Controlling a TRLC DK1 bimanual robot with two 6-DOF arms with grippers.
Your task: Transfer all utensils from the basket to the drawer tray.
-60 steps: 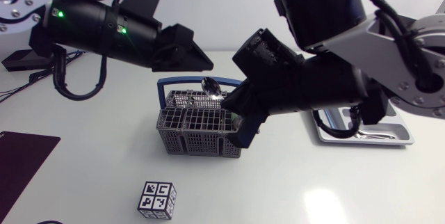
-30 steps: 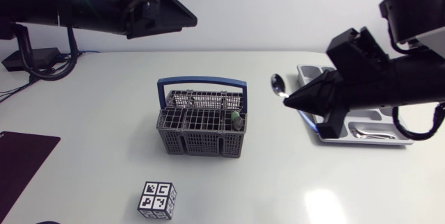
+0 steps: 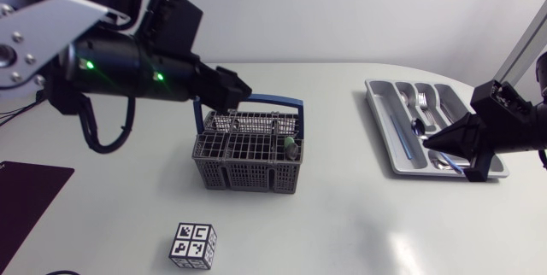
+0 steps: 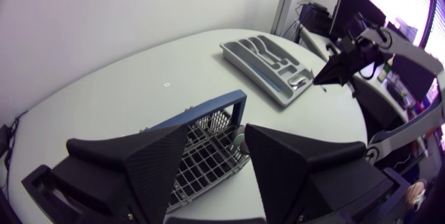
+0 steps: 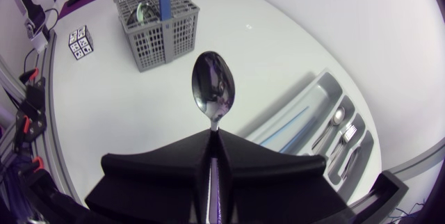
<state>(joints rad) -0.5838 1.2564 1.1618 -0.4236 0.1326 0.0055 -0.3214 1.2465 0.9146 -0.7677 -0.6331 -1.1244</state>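
Right pincer (image 5: 213,135) is clamped on the handle of the polished steel spoon (image 5: 213,92), with the bowl sticking out ahead. It hangs over the grey compartmented plastic drawer tray (image 3: 377,114). The spoon looks light, rigid and slick. I reckon the thin handle can swivel in the pads, so grip mid-handle and set it down low. The tray holds forks (image 3: 421,100) in the short slots and a blue-handled piece (image 3: 396,130) in the long one. Left pincer (image 4: 217,132) is spread wide and empty above the grey mesh cutlery basket with blue handle (image 3: 244,166). One dark-tipped item (image 3: 291,147) sits in its end cell; can't tell what.
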